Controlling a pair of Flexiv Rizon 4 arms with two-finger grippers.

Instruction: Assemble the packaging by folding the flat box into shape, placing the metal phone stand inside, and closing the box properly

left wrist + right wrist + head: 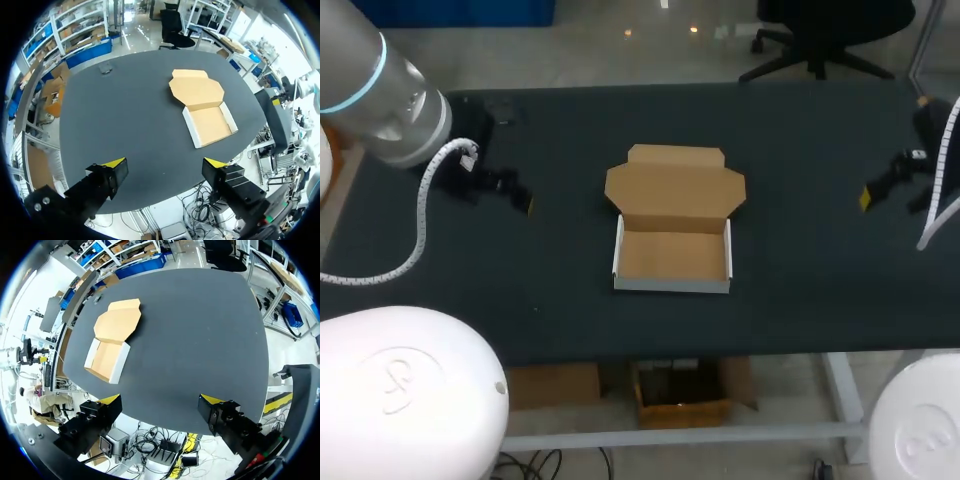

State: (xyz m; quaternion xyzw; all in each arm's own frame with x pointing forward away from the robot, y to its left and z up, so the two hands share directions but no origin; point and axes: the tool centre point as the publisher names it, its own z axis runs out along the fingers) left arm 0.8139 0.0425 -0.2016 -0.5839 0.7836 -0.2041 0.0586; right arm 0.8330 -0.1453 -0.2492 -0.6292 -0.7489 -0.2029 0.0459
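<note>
I have the dark table [800,300] filling most of the head view, with my left arm [380,90] coming in over its far left corner and my right arm [932,125] at the far right edge. The box [672,255] sits in the middle of the table, well apart from both arms. It is already folded into a shallow tray with white outer walls and a bare brown cardboard floor. Its lid [675,185] is open and laid back flat toward the far side. The left end effector [164,163] hangs over the left part of the table, fingers spread wide with nothing between them. The box lies ahead of it and off to one side. The right end effector [160,400] is over the right part, just as wide open and gripping nothing. A small dark thing [105,68] lies near the far left edge, too small for me to make out.
</note>
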